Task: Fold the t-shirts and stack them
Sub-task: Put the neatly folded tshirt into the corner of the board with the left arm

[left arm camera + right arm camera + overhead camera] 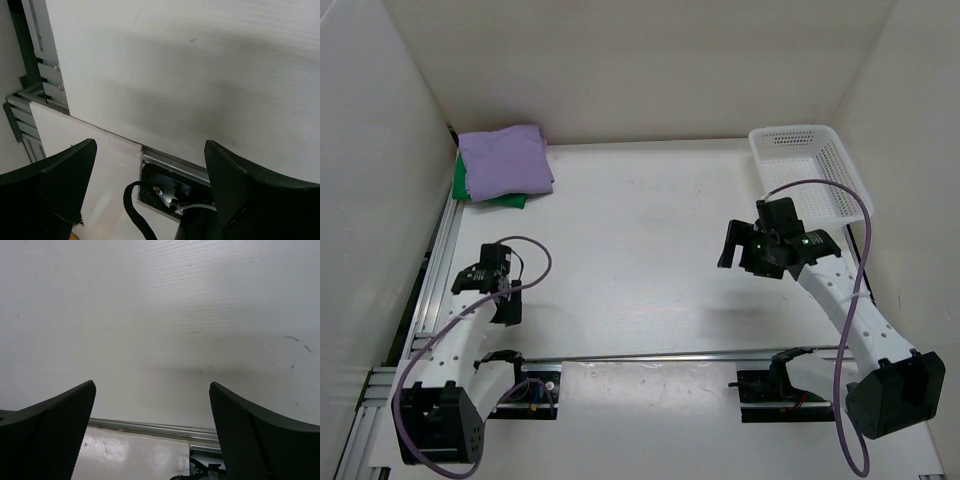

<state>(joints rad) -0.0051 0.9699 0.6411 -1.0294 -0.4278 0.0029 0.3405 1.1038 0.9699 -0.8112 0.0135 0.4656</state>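
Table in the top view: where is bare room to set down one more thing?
The wide middle of the table, between the shirt stack and the basket, is bare. Crowded: both far corners and the near edge by the arm bases.

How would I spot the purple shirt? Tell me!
Look at the white table, then its far left corner, across from the mesh basket. A folded stack sits there. The light purple shirt lies on top, with a green shirt peeking out beneath it.
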